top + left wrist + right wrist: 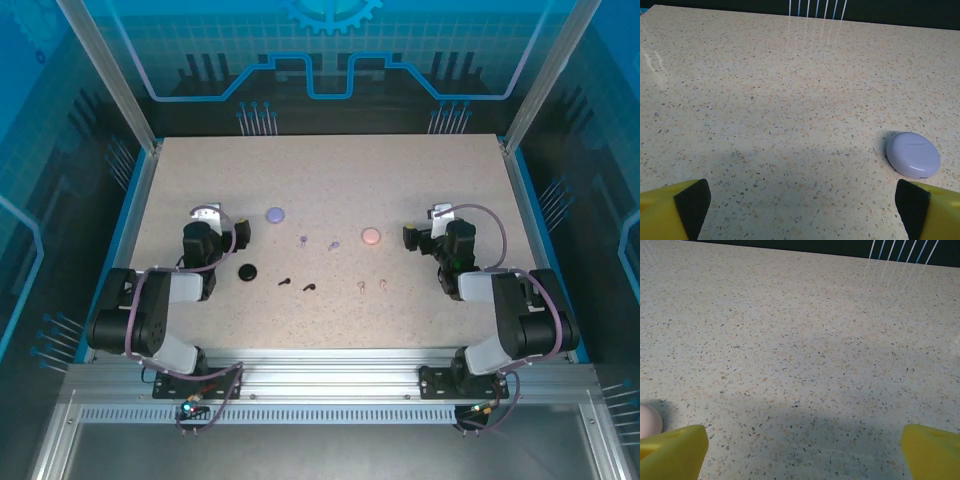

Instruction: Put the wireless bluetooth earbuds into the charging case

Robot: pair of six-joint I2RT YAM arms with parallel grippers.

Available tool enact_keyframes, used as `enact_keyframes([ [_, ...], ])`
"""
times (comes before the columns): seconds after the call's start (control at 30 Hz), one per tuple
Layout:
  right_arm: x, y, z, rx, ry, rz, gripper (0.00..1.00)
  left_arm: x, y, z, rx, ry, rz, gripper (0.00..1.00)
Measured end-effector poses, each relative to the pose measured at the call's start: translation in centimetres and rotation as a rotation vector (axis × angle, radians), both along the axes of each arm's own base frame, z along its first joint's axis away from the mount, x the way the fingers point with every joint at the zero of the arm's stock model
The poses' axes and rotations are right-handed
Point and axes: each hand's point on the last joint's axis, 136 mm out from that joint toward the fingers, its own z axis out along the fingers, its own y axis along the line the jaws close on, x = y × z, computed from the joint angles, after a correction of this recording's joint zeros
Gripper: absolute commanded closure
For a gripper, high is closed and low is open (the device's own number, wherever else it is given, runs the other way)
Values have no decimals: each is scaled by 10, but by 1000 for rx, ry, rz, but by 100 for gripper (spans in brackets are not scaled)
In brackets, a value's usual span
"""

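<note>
The left fingers (675,210) are spread wide above the table (765,100), near its left edge, with a closed lilac case (913,154) just off one tip. The right fingers (670,452) are spread too, near the right edge, and a pink case (647,421) is cut off by the frame. Mid-table lie two lilac earbuds (302,240). Closer to the near edge are two black earbuds (284,281), two pink earbuds (361,286) and one black case (247,272). The black stems seem to run along the near edge. The other earbuds are too small to tell.
</note>
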Motion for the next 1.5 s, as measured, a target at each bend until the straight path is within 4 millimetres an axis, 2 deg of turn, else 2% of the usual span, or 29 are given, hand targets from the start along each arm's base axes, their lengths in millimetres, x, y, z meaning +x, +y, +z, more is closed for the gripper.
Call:
enact_keyframes([
  [0.83, 0, -1, 0, 2, 0, -1, 0, 0, 1, 0, 1, 1, 3, 1],
  [0.93, -1, -9, 0, -15, 29, -46, 0, -2, 4, -2, 7, 17, 20, 1],
  [1.0, -1, -16, 12, -19, 47, -88, 0, -6, 8, -1, 13, 42, 45, 1],
  [1.07, 3, -19, 38, -1, 37, -122, 0, -6, 13, 9, 11, 47, 76, 1],
  [1.2, 10, -31, 99, 96, -13, -238, 0, -1, 18, 48, -10, 11, 118, 1],
  [1.27, 7, -36, 115, 157, -2, -288, 0, 0, 18, 70, -42, 2, 127, 1],
  [1.33, 1, -38, 116, 209, 40, -313, 0, 1, 14, 96, -100, -12, 128, 1],
  [1.4, -5, -35, 106, 245, 111, -314, 0, -1, 8, 118, -168, -24, 118, 1],
  [1.5, -10, -17, 87, 276, 261, -256, 0, -9, -11, 139, -273, -27, 72, 1],
])
